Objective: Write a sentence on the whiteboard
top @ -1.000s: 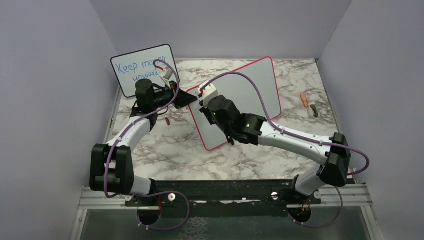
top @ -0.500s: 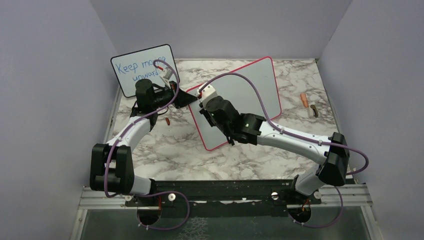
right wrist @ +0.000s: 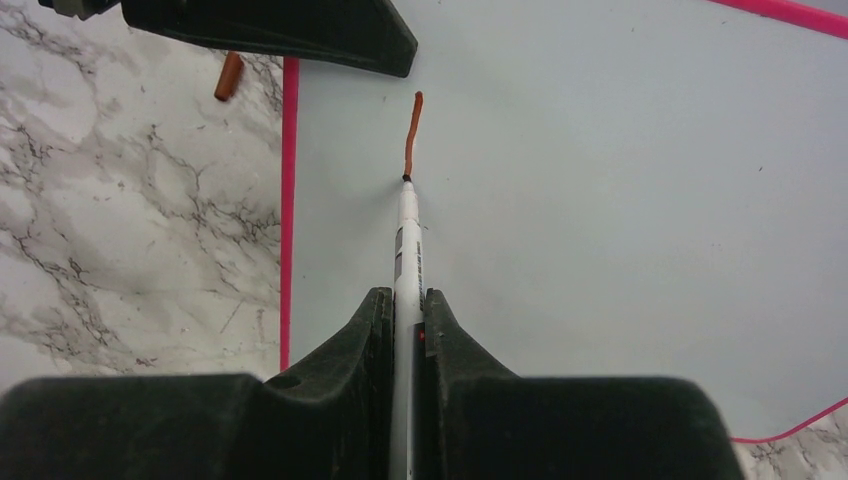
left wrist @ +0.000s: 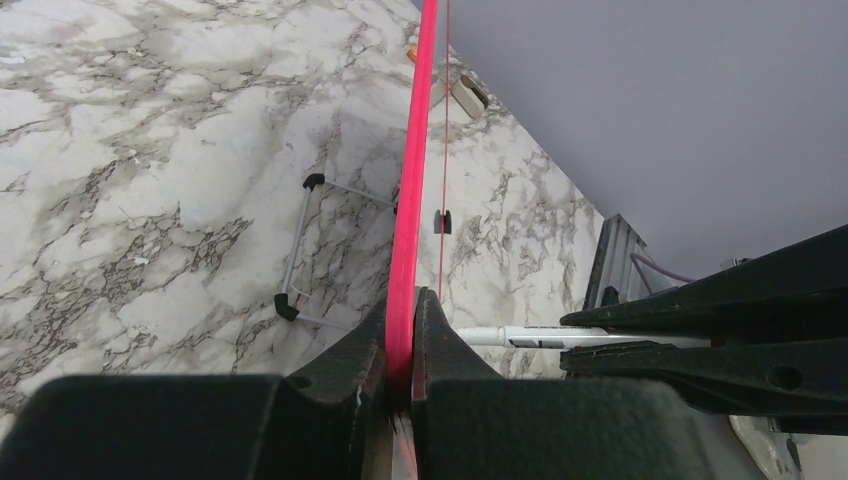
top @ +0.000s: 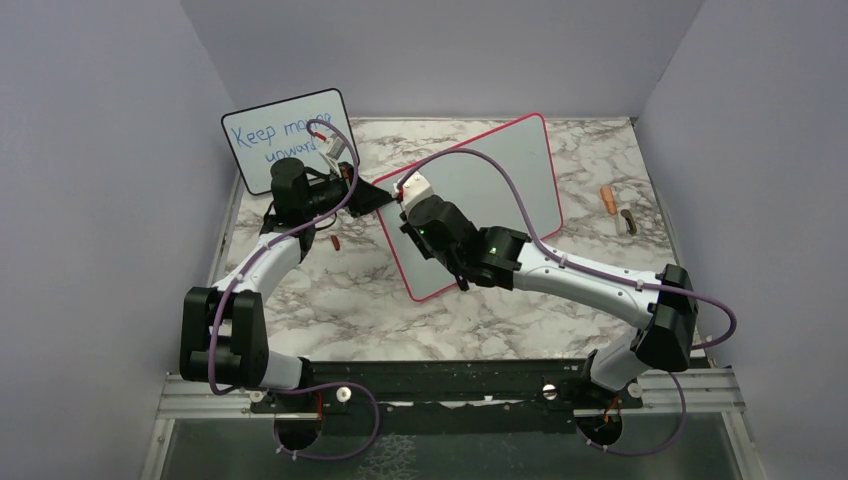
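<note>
Pinching a white marker (right wrist: 407, 230) between them, the right fingers (right wrist: 380, 315) hold its tip against the whiteboard (right wrist: 600, 200). Of the sentence (right wrist: 411, 130), one short reddish-brown stroke shows, running from the tip toward the left fingers (left wrist: 375, 340). These are pressed onto the board's red-pink frame at its far left corner. The whiteboard sits in the middle of the desk (top: 330, 290), between both arms. A smaller black-framed board (top: 262, 140) with blue writing stands at rear left.

The whiteboard (top: 505, 185) stands on the table (top: 330, 300), a smaller board (top: 250, 150) back-left of it.
</note>
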Robot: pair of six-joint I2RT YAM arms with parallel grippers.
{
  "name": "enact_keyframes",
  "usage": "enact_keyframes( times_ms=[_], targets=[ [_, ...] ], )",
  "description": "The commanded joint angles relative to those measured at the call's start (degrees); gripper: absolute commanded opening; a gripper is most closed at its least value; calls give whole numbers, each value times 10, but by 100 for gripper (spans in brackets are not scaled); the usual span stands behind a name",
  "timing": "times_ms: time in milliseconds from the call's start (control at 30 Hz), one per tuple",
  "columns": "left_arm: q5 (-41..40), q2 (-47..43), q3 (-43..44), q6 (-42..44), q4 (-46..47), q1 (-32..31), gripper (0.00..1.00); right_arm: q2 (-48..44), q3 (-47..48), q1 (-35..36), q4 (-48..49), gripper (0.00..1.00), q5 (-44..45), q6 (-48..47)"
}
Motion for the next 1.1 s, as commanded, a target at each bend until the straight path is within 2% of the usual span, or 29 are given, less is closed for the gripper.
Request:
enact_keyframes(
  times_ms=[0, 367, 800, 1067],
  targets=[
    [-5, 15, 0, 37, -36, -6, 0, 14, 10, 2, -30, 1, -20, 13],
    [-4, 17, 0, 36, -36, -6, 0, 13, 12, 2, -41, 1, -26, 18],
    [-4, 20, 1, 37, -36, -6, 0, -52, -35, 2, 72, 1, -14, -21],
    [-3, 21, 1, 38, -36, -6, 0, -43, -52, 2, 132, 1, 8, -29]
  ],
)
